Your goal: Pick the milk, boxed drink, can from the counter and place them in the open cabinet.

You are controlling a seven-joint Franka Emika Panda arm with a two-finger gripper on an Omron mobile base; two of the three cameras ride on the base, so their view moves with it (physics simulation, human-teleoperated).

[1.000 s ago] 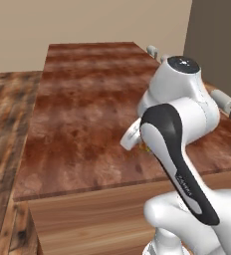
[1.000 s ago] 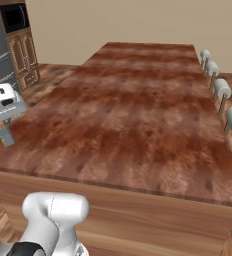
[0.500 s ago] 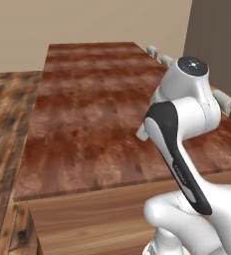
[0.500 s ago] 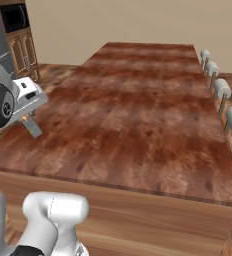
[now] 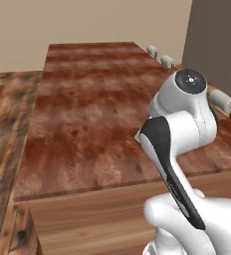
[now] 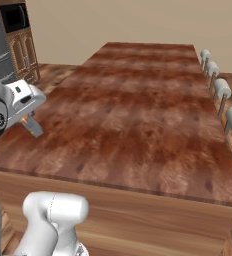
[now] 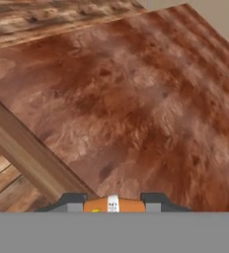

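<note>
Two small dark finger tips of the gripper (image 7: 113,203) sit at the bottom of the hand view, and between them is a yellow-orange thing with a white strip on it. This is the boxed drink (image 7: 113,204). The jaws are closed tight on it, one on each side, so the box is held and not resting on anything.

Under the held box is the counter (image 7: 151,108), a long reddish-brown wooden top. The hand looks down at it from above, close to one of its edges. Past that edge a lighter wooden side drops away, and a wooden floor (image 7: 8,183) lies below.

From the right base view, the hand hangs over the near left part of the counter (image 6: 138,115). The gripper (image 6: 32,126) points down and toward the top, just above it. I cannot tell from this side what it is holding, because the tip is small and pale here.

Four grey stools (image 6: 223,97) stand in a row along the far right side of the counter. A dark oven and low wooden cupboards (image 6: 22,47) stand at the far left by the wall.

From the left base view, the white arm (image 5: 182,129) bends up over the counter (image 5: 87,109).
</note>
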